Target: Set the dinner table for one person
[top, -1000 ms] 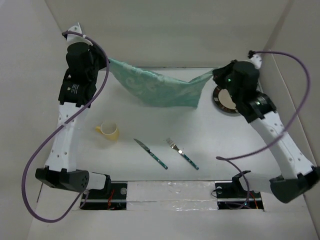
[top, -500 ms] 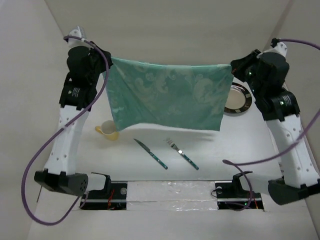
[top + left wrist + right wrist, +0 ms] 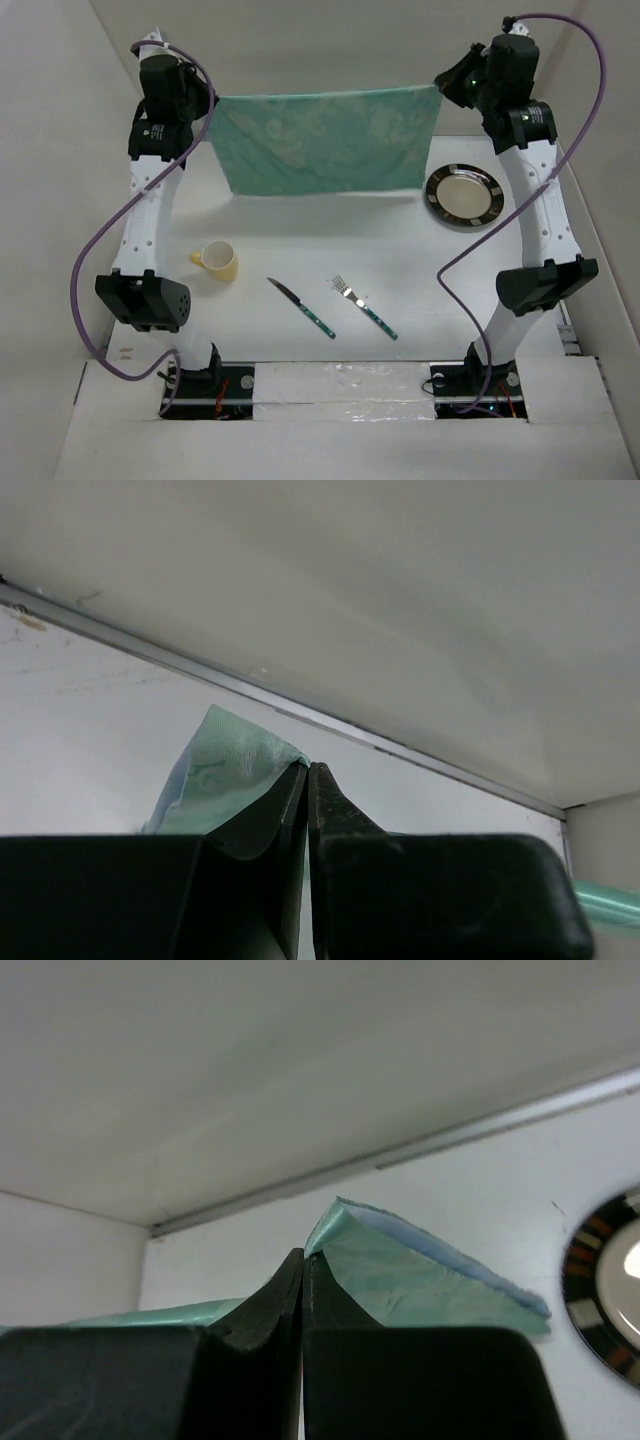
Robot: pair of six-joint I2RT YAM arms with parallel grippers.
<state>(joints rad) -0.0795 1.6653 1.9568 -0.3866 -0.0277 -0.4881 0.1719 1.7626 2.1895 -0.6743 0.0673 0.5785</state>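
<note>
Ideally, the mint cloth, pinched at its upper corners by the closed left fingers and right fingers above the far edge of the bench, is lowered evenly, clear of the plate.

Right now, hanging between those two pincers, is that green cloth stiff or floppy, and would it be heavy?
Probably floppy: the green cloth hangs limp like a curtain from its top corners. Likely light, since the left pincer and right pincer hold it up by the corner tips alone.
</note>
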